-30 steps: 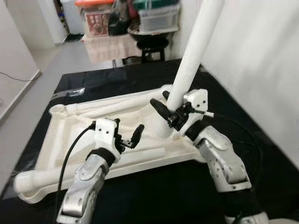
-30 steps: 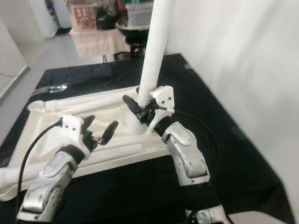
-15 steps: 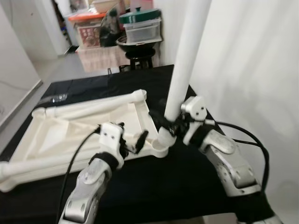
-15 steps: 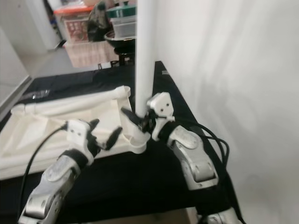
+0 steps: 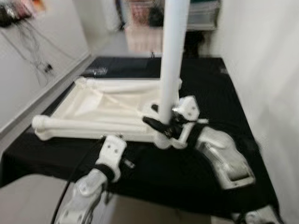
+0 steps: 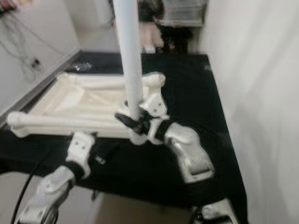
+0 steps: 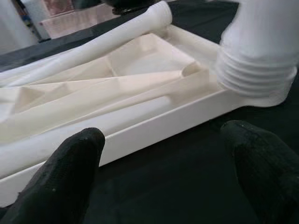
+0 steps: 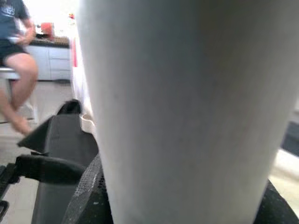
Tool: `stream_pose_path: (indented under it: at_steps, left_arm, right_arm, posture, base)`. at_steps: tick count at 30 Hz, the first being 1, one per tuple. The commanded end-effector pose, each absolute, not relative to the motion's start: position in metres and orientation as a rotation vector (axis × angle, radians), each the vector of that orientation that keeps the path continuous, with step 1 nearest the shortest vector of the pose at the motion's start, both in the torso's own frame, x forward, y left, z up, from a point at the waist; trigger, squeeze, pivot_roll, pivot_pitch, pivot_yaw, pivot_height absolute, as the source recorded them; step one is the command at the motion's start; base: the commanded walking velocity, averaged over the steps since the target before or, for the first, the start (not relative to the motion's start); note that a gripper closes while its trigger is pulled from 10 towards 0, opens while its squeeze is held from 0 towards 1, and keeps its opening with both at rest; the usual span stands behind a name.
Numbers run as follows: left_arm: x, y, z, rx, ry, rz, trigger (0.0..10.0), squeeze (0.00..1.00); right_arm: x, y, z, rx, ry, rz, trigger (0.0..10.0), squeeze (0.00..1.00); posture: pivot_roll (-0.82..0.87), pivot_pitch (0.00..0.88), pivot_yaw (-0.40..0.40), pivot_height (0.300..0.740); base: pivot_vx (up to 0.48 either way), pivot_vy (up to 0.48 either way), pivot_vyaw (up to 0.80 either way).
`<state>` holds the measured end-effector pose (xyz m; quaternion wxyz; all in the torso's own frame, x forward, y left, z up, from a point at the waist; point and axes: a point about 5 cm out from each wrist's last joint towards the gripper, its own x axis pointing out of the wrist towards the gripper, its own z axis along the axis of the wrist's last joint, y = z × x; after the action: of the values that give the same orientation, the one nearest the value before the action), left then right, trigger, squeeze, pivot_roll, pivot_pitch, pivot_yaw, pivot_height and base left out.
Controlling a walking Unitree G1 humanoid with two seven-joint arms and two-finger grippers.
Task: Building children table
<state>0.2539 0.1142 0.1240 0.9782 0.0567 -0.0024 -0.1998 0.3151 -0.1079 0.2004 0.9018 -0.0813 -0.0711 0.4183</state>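
Black cloth point(image 5: 205, 88) covers the low work surface, with a white wall on the robot's right and pale floor running away on its left toward blurred storage boxes point(image 6: 182, 11) at the far end.

On the cloth lies the white table top point(image 5: 105, 107), upside down, its ribbed underside facing up inside a raised rim. A long white leg point(image 5: 93, 126) lies flat along the near edge of the top, and another leg point(image 5: 126, 85) lies along the far edge; neither of these looks fitted upright.

At the near right corner of the top a third leg point(image 5: 172, 51) stands upright, its ribbed foot held at the socket point(image 7: 254, 70) at that corner. It is not yet seated or screwed home.

The right gripper point(image 5: 163, 125) is clamped around this upright leg just above the socket, and the right wrist view shows the pole close up between the black fingers point(image 8: 51, 169). A person sits far behind in that same wrist view.

The left gripper point(image 7: 168, 168) hangs just off the near edge of the top, its fingers spread wide and holding nothing, with the black cloth below it.

Judging by this, the build is at an early stage: one leg is being set in its corner, and the others remain to be stood up before the table can be turned over.
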Motion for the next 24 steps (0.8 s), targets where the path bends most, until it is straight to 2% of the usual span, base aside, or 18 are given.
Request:
stream_pose_path:
  at_steps: [1,8,13,14,16,19,22,24]
  left_arm:
    - [0.254,0.116,0.124,0.138,-0.001,-0.395,10.0,0.00]
    - [0.252,0.114,0.122,0.158,-0.003,-0.416,10.0,0.00]
    - [0.251,0.109,0.120,0.207,-0.015,-0.478,10.0,0.00]
    - [0.249,0.108,0.119,0.212,-0.013,-0.512,10.0,0.00]
    - [0.249,0.108,0.119,0.212,-0.013,-0.517,10.0,0.00]
    - [0.239,0.103,0.118,0.196,-0.007,-0.605,10.0,0.00]
    - [0.229,0.100,0.119,0.184,-0.003,-0.683,10.0,0.00]
    - [0.224,0.100,0.119,0.175,0.001,-0.716,10.0,0.00]
  right_arm:
    - [0.318,-0.109,0.202,-0.186,-0.151,0.840,10.0,0.00]
    - [0.325,-0.118,0.194,-0.229,-0.085,0.794,10.0,0.00]
    - [0.338,-0.136,0.186,-0.262,0.007,0.730,10.0,0.00]
    - [0.346,-0.147,0.184,-0.264,0.043,0.681,10.0,0.00]
    - [0.348,-0.149,0.184,-0.264,0.048,0.667,10.0,0.00]
    - [0.353,-0.167,0.199,-0.177,0.011,0.636,10.0,0.00]
    - [0.343,-0.178,0.220,-0.084,-0.095,0.737,10.0,0.00]
    - [0.332,-0.181,0.226,-0.095,-0.131,0.835,10.0,0.00]
  posture:
    - [-0.05,0.000,0.061,0.740]
    - [-0.05,0.000,0.053,0.740]
    - [-0.05,0.000,0.058,0.740]
    - [-0.05,0.000,0.058,0.740]
    - [-0.05,0.000,0.058,0.740]
    - [-0.04,0.000,0.066,0.740]
    - [-0.05,0.024,0.084,0.740]
    - [-0.05,0.043,0.095,0.740]
  base:
    - [0.000,0.000,0.00]
    - [0.000,0.000,0.00]
    - [0.000,0.000,0.00]
    - [0.000,0.000,0.00]
    - [0.000,0.000,0.00]
    - [0.000,0.000,0.00]
    - [0.000,0.000,0.00]
    - [0.000,0.000,0.00]
